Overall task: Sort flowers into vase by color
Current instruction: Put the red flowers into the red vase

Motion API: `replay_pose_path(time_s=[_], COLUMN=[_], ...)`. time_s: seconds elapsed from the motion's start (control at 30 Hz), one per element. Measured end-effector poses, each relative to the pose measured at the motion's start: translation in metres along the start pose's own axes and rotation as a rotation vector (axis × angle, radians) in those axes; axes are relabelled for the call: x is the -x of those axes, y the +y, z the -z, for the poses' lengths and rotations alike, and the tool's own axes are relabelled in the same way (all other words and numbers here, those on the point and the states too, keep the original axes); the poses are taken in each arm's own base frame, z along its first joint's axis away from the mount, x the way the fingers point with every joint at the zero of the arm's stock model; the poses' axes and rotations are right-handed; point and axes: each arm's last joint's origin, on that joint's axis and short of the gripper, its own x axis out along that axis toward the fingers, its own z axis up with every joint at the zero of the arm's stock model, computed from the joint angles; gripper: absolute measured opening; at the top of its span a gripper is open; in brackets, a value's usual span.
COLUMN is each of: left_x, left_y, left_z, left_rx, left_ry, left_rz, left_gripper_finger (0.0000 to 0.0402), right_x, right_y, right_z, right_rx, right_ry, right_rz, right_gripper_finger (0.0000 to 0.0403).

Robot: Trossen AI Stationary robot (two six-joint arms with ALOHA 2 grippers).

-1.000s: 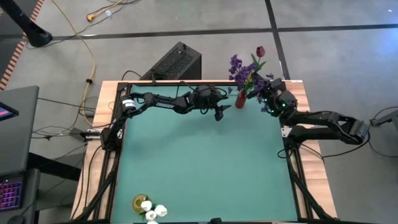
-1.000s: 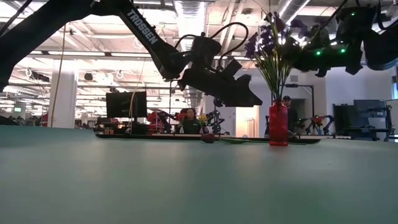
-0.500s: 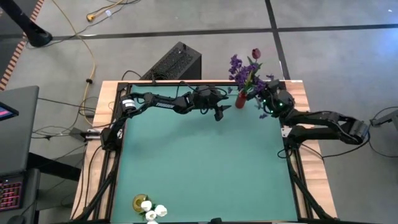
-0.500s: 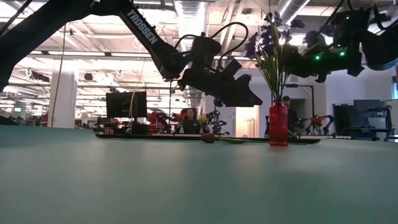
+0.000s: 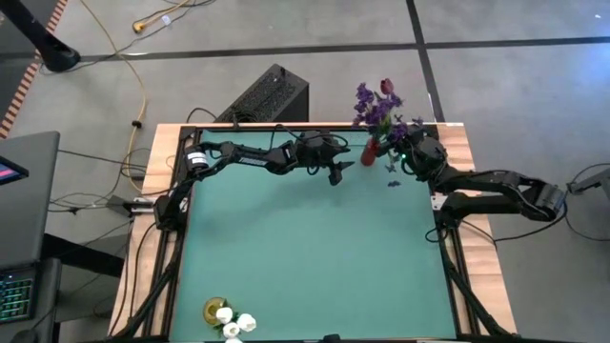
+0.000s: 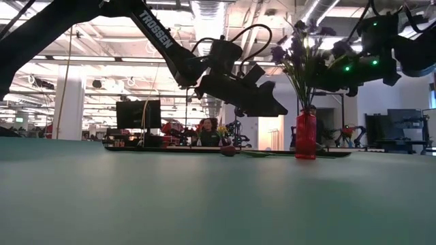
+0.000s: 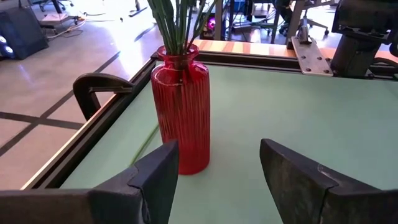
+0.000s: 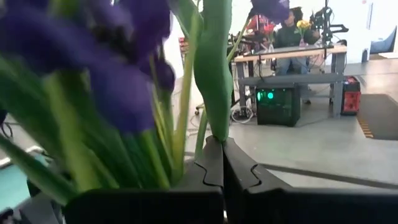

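A ribbed red vase (image 5: 368, 152) (image 7: 182, 112) (image 6: 305, 136) stands at the table's far edge with green stems in its neck and purple sprigs (image 5: 363, 96) above it. A dark red tulip head (image 5: 386, 86) tops the bunch. My right gripper (image 5: 406, 152) (image 8: 222, 163) is just right of the bunch, above the vase, shut on a green stem. My left gripper (image 5: 336, 172) (image 7: 217, 168) hangs open left of the vase, touching nothing. Another dark red bud (image 6: 228, 150) lies on the table by the far edge. White tulips sit in a yellowish vase (image 5: 215, 310) at the near left corner. My right gripper pinches a broad green stem (image 8: 213, 127) between its two fingers (image 8: 202, 168), well above the vase's neck and among the purple sprigs. The fingers come level from the table's right, across the stem. The stem stands nearly upright; I cannot tell whether its lower end is in the vase.
A black frame rail (image 7: 118, 134) and a clamp (image 7: 99, 87) run along the far edge right behind the vase. A loose green stem (image 7: 144, 144) lies beside the vase's foot. The green mat (image 5: 305, 248) stretches bare between the two vases.
My right gripper, still shut on the stem, has moved down a little. The dark red tulip head has swung leftward over the purple sprigs, and the bunch has swayed with it. The vase has stayed in place.
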Motion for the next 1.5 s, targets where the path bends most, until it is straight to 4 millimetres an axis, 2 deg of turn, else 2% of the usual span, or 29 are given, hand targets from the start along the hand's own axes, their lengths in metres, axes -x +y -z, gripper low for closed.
replay_pose_path(time_s=[0.9,1.2,1.5], left_x=[0.000,0.000,0.000], left_y=[0.000,0.000,0.000], left_z=[0.002,0.002,0.002], left_rx=[0.002,0.003,0.003], left_ry=[0.022,0.022,0.022], left_rz=[0.002,0.002,0.002], left_gripper_finger=[0.0215,0.0215,0.0215], right_x=[0.001,0.001,0.001], right_y=[-0.001,0.000,0.000], right_z=[0.012,0.013,0.014], right_rx=[0.016,0.016,0.023], right_ry=[0.116,0.131,0.150], right_rz=[-0.007,-0.044,-0.059], right_gripper_finger=[0.0019,0.0061,0.0067])
